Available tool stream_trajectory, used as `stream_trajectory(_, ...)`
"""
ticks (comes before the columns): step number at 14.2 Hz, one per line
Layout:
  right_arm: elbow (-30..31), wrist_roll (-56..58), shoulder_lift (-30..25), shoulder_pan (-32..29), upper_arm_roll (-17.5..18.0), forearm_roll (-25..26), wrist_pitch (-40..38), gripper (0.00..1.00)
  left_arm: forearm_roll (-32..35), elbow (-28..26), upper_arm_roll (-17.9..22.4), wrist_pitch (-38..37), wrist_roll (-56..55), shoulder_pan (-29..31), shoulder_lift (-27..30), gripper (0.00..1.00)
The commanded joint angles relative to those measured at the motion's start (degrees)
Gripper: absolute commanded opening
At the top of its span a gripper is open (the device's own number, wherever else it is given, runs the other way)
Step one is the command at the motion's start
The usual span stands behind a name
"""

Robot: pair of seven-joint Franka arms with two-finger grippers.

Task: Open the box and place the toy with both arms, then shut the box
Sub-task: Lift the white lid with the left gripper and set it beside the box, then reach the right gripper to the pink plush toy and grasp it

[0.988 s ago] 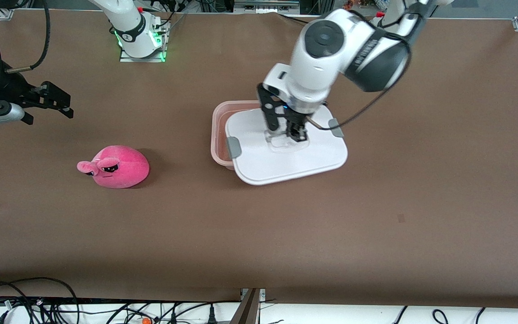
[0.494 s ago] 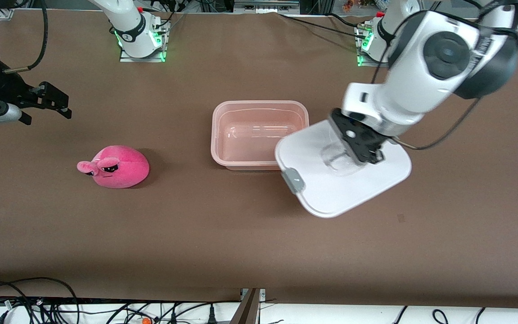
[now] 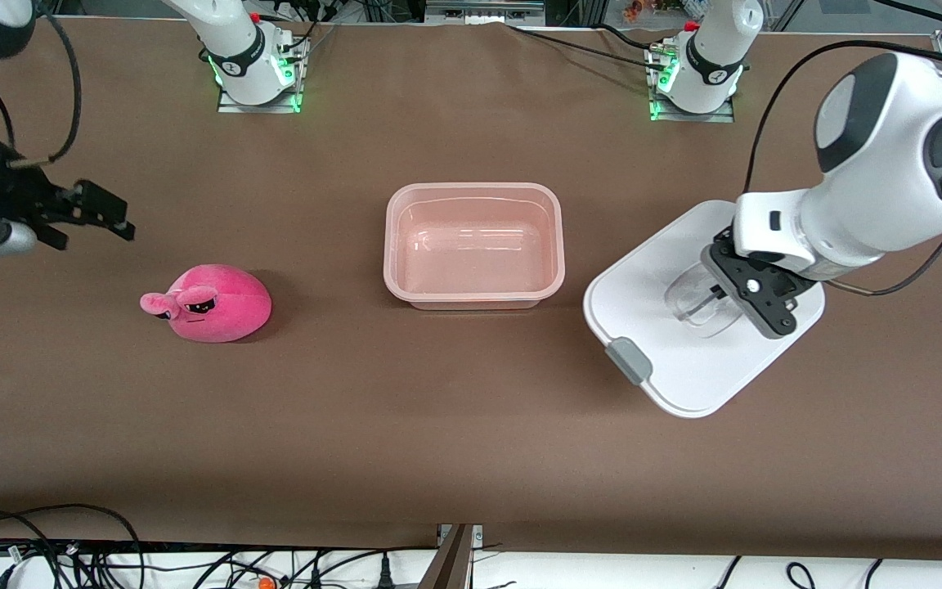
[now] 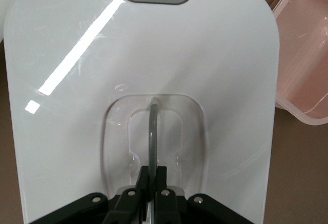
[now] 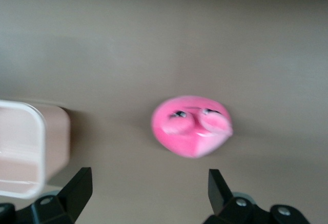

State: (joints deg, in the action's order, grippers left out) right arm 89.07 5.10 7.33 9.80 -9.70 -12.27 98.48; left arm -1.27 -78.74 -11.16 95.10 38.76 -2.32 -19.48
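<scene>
White lid (image 3: 684,368) hangs clamped by its handle in left tool (image 3: 728,298) beside open box (image 3: 475,245) mid-desk; right tool (image 3: 91,214), fingers wide, is over desk near toy (image 3: 213,303).

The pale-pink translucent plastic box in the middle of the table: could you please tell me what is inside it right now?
Nothing: the pale-pink translucent plastic box is open and its bare floor shows. The bright-pink plush toy lies on the table toward the right arm's end. No part of the interior is covered.
</scene>
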Motion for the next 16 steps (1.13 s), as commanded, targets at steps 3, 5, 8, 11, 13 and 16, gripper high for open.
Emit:
stream_trajectory(3, -3.2, 9.57, 0.31, -3.39, -1.29, -1.04, -2.58, 1.0, -0.58, 1.22, -0.09, -3.42, 5.44, 5.56, 0.05, 0.0)
stream_trajectory(5, -3.47, 9.14, 0.4, -3.21, -0.15, 1.72, -3.11, 1.0, -0.75, 1.13, -0.18, -4.13, 7.82, 6.71, -0.04, 0.0)
stream_trajectory(8, -2.94, 8.44, 0.75, -3.39, -0.15, 1.73, -3.99, 1.0, -0.75, 1.04, -0.18, -5.36, 8.0, 7.68, -0.04, 0.0)
stream_trajectory(11, -2.41, 8.26, 3.46, -3.31, -0.24, 2.07, -3.82, 1.0, -0.84, 1.13, -0.18, -5.45, 8.0, 7.77, -0.04, 0.0)
stream_trajectory(13, -2.41, 8.26, 6.45, -2.34, -0.23, 2.69, -3.38, 1.0, -0.84, 1.21, -0.1, -5.71, 8.09, 7.95, -0.04, 0.0)
stream_trajectory(16, -2.32, 8.26, 9.62, -2.33, -0.32, 2.87, -3.12, 1.0, -1.02, 1.3, -0.09, -5.71, 8.0, 8.21, -0.04, 0.0)
